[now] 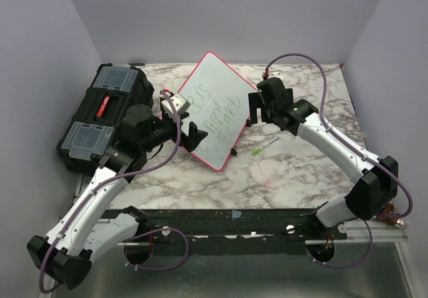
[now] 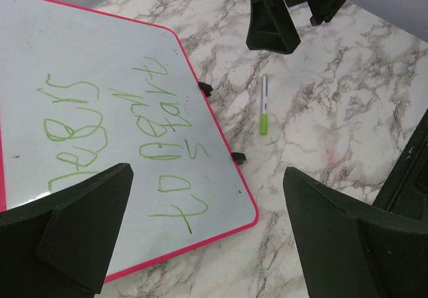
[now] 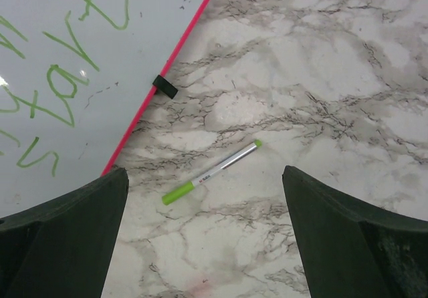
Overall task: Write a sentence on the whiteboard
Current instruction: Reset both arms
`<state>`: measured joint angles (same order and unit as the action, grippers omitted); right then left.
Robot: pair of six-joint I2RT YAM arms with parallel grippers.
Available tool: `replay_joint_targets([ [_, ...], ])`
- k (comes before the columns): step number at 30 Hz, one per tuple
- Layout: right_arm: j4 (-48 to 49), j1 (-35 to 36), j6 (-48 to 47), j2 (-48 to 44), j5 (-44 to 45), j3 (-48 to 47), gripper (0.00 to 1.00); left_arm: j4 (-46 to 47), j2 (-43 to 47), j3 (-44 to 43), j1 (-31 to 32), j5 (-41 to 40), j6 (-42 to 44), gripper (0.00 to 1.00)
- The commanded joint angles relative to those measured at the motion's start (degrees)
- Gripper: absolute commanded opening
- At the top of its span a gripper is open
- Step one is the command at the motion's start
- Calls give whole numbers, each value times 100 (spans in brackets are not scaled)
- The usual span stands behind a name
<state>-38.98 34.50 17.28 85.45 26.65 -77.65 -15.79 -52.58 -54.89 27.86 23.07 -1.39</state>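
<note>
The whiteboard (image 1: 215,121), white with a red-pink rim, lies tilted on the marble table. On it stands the sentence (image 1: 212,104) in green handwriting, also seen in the left wrist view (image 2: 100,127). A green-capped marker (image 3: 210,172) lies loose on the marble just right of the board (image 3: 80,57). My right gripper (image 3: 204,171) hangs open above the marker, touching nothing. My left gripper (image 2: 207,171) stands open over the board's near corner (image 2: 221,224), empty. In the top view the left gripper (image 1: 195,137) is at the board's left edge and the right gripper (image 1: 257,111) at its right edge.
A black toolbox (image 1: 100,114) with clear lid compartments sits at the table's left, beside the left arm. Small black clip feet (image 3: 164,86) stick out from the board's rim. Grey walls close in the back and sides. Bare marble (image 1: 294,171) lies right of the marker (image 1: 256,151).
</note>
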Motion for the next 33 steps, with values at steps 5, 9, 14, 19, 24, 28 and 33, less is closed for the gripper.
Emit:
replay_joint_targets([
  [5,941,-14,-175,-486,-715,421,100,589,810,514,-21,-935,311,98],
  [9,1702,-18,-113,-937,-1003,777,100,670,1045,627,-20,-1491,376,98],
  [14,2761,-16,239,-1642,-938,1434,100,822,1266,756,-23,-2147,376,98],
  [19,3208,-14,336,-2144,-935,1811,100,960,1432,873,-21,-2564,376,98],
  [24,3524,-15,449,-2684,-928,2327,100,1081,1621,968,-20,-2872,367,99],
  [28,3681,-18,768,-3111,-934,2816,100,1159,1771,1054,-18,-3015,345,99],
  [33,3661,-11,1290,-3566,-913,3351,100,1279,1832,1139,-25,-3130,332,99],
])
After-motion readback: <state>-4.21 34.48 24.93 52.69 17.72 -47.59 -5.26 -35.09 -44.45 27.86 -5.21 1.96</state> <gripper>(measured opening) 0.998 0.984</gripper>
